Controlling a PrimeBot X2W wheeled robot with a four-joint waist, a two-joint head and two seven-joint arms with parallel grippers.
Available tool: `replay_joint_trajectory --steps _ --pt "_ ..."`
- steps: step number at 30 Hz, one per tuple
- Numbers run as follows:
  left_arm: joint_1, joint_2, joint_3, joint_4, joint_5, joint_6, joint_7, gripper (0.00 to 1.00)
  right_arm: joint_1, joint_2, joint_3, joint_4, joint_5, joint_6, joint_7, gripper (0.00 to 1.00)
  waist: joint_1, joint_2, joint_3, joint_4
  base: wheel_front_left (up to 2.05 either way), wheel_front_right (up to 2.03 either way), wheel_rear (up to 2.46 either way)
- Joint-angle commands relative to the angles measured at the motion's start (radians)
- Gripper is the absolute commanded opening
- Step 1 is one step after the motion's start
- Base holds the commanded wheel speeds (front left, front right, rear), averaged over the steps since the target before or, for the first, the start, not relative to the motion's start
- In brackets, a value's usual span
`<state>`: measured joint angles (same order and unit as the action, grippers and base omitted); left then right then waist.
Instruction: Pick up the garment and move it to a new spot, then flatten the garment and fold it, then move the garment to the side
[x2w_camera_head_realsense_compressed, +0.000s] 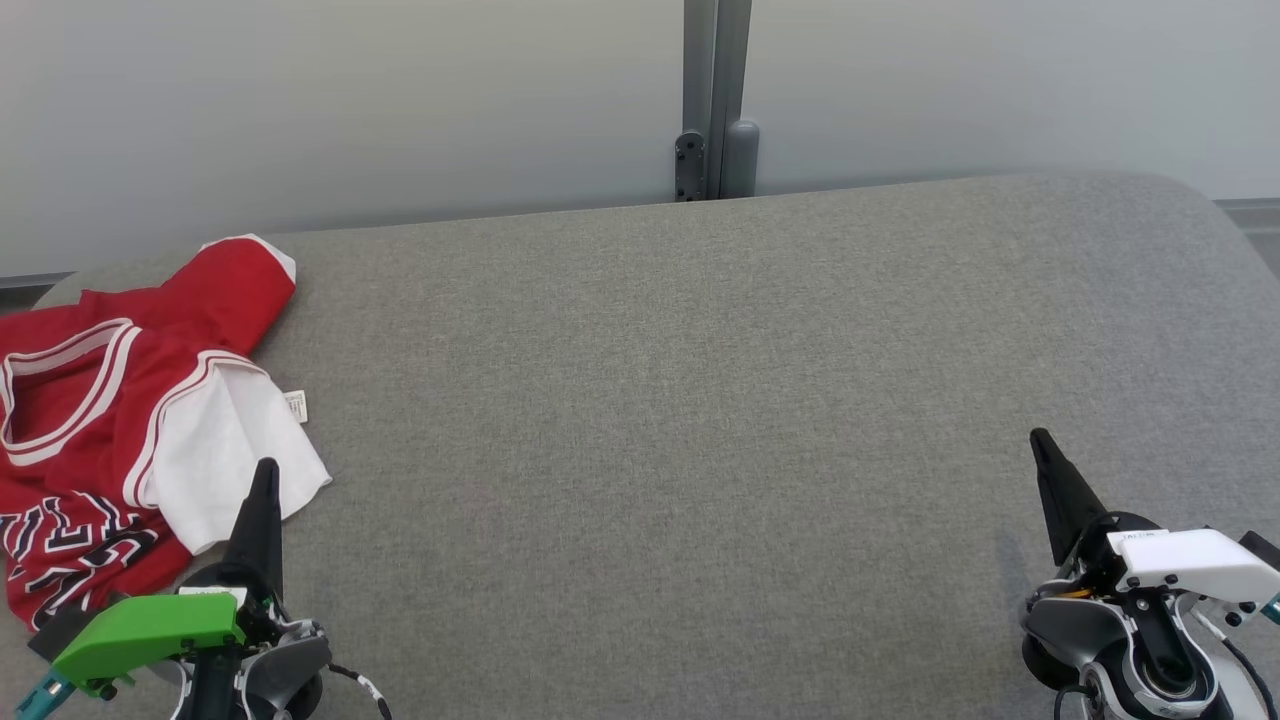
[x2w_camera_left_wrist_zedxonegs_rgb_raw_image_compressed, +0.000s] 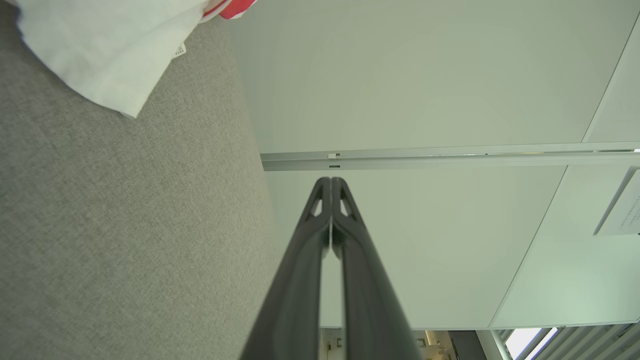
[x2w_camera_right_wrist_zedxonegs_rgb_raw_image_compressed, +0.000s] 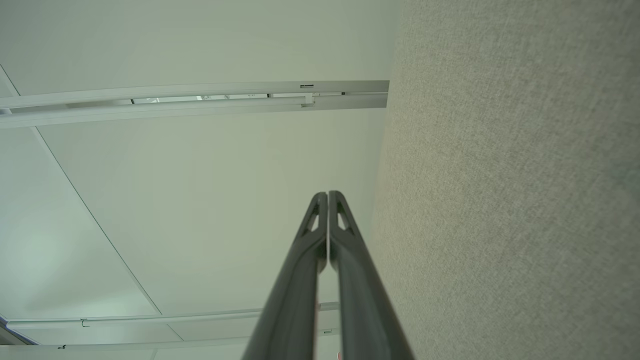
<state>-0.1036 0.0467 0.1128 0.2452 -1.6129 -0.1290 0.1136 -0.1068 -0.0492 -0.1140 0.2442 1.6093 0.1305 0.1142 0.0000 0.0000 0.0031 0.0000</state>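
Head camera is looking forward and down from above onto the grey surface, wall behind. Wrist cameras are sitting low and close over it, rolled sideways, sighting along the left pincer and right pincer toward that wall. All three are sharing surface, wall and its post.
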Motion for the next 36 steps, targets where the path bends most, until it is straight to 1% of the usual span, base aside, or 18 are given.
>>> replay_joint_trajectory --steps 1,36 --pt "-0.013 0.007 0.002 0.000 0.000 -0.005 0.004 0.00 -0.005 -0.002 0.001 0.002 0.007 0.000 0.003 0.00 0.0000 0.0000 0.000 0.000 0.00 0.00 0.00" --pt "-0.013 0.007 0.002 0.000 0.000 -0.005 0.004 0.00 -0.005 -0.002 0.001 0.002 0.007 0.000 0.003 0.00 0.0000 0.0000 0.000 0.000 0.00 0.00 0.00"
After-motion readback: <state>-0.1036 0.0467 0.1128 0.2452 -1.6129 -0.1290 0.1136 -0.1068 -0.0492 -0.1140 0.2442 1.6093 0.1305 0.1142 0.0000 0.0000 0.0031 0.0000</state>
